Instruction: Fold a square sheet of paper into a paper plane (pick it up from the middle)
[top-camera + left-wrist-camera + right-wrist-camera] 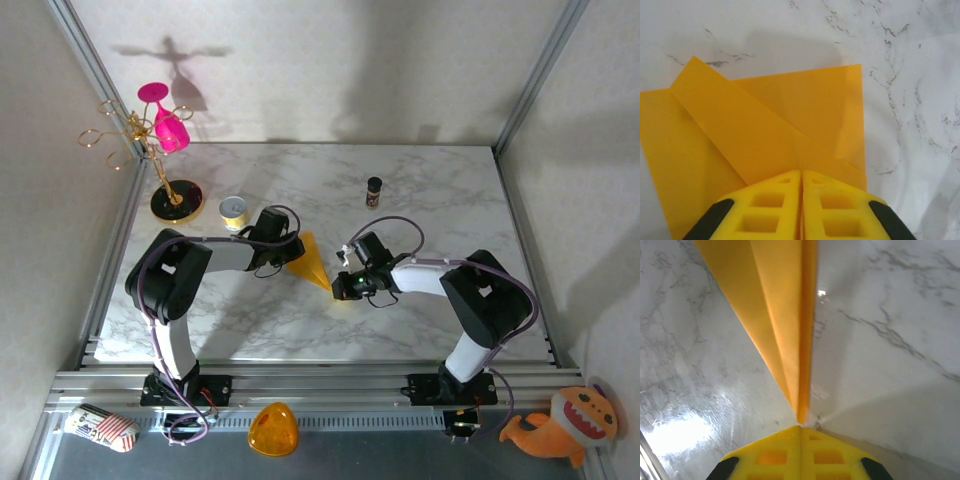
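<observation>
Closed tools at both ends of the plane (pixel 312 262)
Right tool (pixel 800 427) touches the nose just ahead; left tool (pixel 801 175) meets the tail. Likely light, limp, slippery on the desk (pixel 890 365): best pinched at the centre crease.

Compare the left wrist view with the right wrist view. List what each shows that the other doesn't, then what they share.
Left wrist: the broad end of the thin orange-yellow folded paper, with a diagonal flap lying across it and a squared corner at upper right.
Right wrist: the paper's narrow pointed tip, its long centre crease running down to the jaws, and bright glare on the white marble-patterned table.
Shared: the same paper, that table, and yellow jaws closed together at the paper's near end.
</observation>
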`<state>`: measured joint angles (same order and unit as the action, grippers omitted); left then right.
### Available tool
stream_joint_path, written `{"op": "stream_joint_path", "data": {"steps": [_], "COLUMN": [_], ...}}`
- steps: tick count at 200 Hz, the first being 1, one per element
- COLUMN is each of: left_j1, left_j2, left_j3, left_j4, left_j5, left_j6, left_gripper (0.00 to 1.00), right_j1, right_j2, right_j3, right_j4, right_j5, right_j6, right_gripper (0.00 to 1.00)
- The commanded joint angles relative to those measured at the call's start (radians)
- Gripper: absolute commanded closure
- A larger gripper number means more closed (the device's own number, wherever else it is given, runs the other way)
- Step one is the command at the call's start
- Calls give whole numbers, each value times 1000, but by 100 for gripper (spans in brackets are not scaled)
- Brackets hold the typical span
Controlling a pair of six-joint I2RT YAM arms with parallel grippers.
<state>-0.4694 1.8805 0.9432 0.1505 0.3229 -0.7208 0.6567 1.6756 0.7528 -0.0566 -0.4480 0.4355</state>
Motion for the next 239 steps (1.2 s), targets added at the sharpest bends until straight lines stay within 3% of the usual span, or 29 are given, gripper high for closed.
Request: {"op": "stream_joint_path", "data": {"steps": [1, 31, 60, 96, 149, 193, 239], "left_j1": [19, 17, 20, 30, 46, 47, 46], "left_j2": [23, -49, -146, -271, -362, -302, -214], "left_j3": [29, 92, 82, -50, -253, -321, -301], "left_j4": [-95, -81, -65, -3, 218, 372, 390], "left_j5": [-4, 61, 28, -54, -23, 28, 78], "left_j6": [31, -15, -73, -165, -366, -473, -504], "left_gripper": [88, 81, 69, 57, 45, 45, 46], "right_j1": [-9, -9, -9, -9, -20, -57, -62], "right_j2": [-58, -103, -52, -9, 118, 250, 289], "right_j3": [11, 57, 105, 144, 289, 388, 413], "right_j4": [-37, 47, 70, 91, 54, 67, 48], "right_j5": [3, 30, 31, 67, 154, 79, 26], "right_j6": [29, 38, 45, 48, 33, 47, 19], "right_gripper": [96, 93, 91, 81, 64, 65, 72]}}
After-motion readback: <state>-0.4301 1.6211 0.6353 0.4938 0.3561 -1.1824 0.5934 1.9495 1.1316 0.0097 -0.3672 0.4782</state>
